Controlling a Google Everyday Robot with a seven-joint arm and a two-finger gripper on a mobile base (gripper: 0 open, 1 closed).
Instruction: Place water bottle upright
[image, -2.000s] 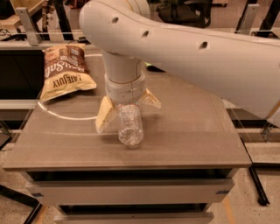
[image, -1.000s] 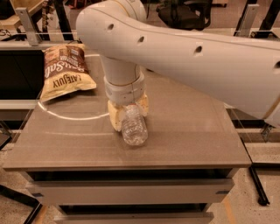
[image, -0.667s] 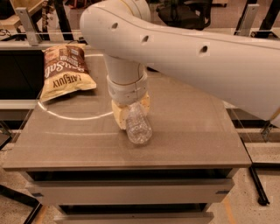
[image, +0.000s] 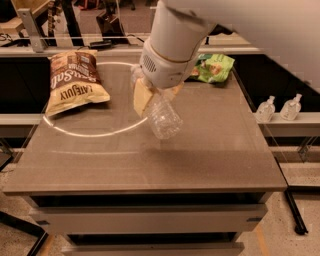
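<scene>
Above counter (image: 225, 150) centre, gripper (image: 153, 100) jaws clamp the tilted bottle (image: 163, 118) near its neck; slick ribbed plastic may pivot, toppling on release.

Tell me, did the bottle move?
Yes. The gripper, shut on the bottle, has lifted it up off the table and a little to the right, away from the chip bag.

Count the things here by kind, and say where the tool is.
bags: 2, chip bag and green bag
water bottle: 1, held by the tool over the table
pump bottles: 2
total: 5
</scene>
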